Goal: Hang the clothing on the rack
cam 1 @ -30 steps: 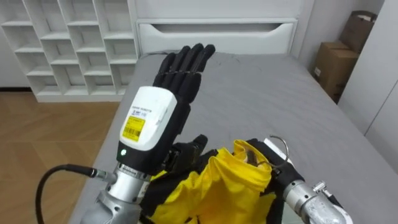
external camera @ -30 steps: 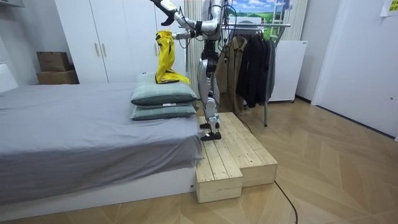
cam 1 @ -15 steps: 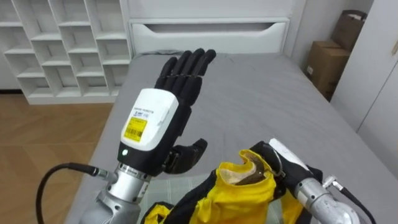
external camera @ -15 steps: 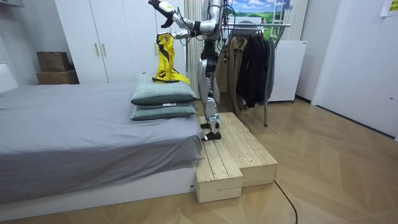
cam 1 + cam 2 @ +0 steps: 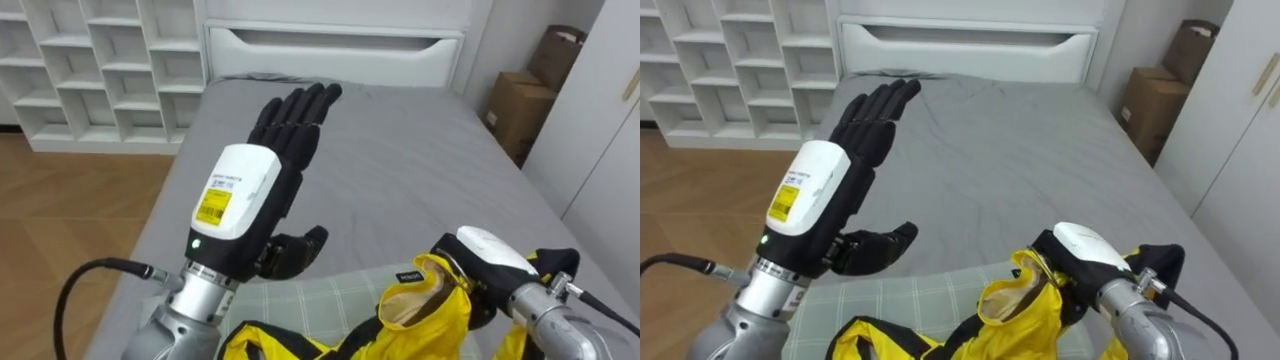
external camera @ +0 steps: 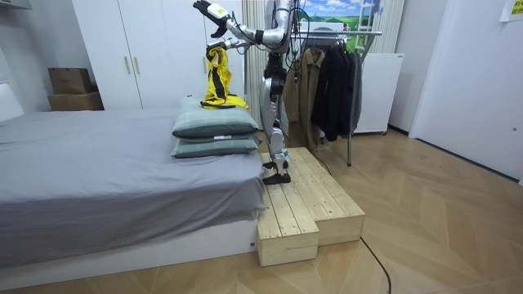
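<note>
Yellow garment point(image 5: 440, 322), likely light and limp, is clutched at its neck opening by the right hand point(image 5: 492, 252); the left hand point(image 5: 272, 160) is spread flat.

Pretty plain bedroom tbh. There's a big bed with a smooth grey cover point(image 6: 98, 180) and a white panelled headboard point(image 5: 335, 50), with two grey-green pillows point(image 6: 214, 135) stacked at one end. White open cubby shelving point(image 5: 90, 70) stands by the wall next to the headboard, and brown cardboard boxes point(image 5: 525, 100) sit on the other side. You've also got tall white wardrobe doors point(image 6: 139, 49), a warm wood floor point(image 6: 441, 220) and a pale plank platform point(image 6: 306, 204) right against the bed. Behind that is a metal clothes rack point(image 6: 347, 33) hung with dark coats. Walls are white, light's bright and even.
</note>
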Motion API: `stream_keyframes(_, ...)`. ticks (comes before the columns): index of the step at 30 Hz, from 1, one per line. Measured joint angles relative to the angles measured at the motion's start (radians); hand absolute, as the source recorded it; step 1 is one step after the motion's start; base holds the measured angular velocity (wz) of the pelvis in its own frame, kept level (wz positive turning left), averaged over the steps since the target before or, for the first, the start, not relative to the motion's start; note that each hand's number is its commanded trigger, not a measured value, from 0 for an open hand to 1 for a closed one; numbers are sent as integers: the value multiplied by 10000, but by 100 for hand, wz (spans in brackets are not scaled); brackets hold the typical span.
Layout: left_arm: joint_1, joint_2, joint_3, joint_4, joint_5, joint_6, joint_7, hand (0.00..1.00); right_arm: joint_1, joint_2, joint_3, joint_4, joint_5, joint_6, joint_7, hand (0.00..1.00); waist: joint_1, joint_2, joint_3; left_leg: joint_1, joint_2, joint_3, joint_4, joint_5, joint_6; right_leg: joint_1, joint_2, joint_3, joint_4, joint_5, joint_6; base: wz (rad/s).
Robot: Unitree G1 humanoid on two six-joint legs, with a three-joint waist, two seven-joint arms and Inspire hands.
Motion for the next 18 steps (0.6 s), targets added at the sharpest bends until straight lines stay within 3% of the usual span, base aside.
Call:
stream_keyframes(4,212,89,75,5,-3,0,-19,0,6,-1,-166,-13,7,2,198,100,-2,-207,-15,26,19,23,-22,0,0,0,13,19,-8,0,0,0)
stream_keyframes(8,561,176,139,435,-19,108,-18,0,121,2,-218,-23,1,7,197,100,-60,-271,-14,116,19,42,-38,0,0,67,1,2,5,1,-1,0)
stream_keyframes(11,1180,341,339,992,-19,130,-18,0,530,8,-420,-160,90,4,196,100,-48,-287,-21,207,12,28,-120,-1,2,131,3,-9,-19,0,0,0)
stream_keyframes(14,1833,345,809,1594,-20,291,-102,0,1112,12,-705,-546,98,211,224,100,-46,-290,-18,171,9,32,-105,-1,2,98,6,26,-17,1,0,0)
stream_keyframes(18,2338,343,1348,1917,-91,354,-219,0,1481,16,-1150,-1004,171,211,331,100,-23,-261,-14,183,12,60,-122,-4,6,78,17,62,4,1,0,-4)
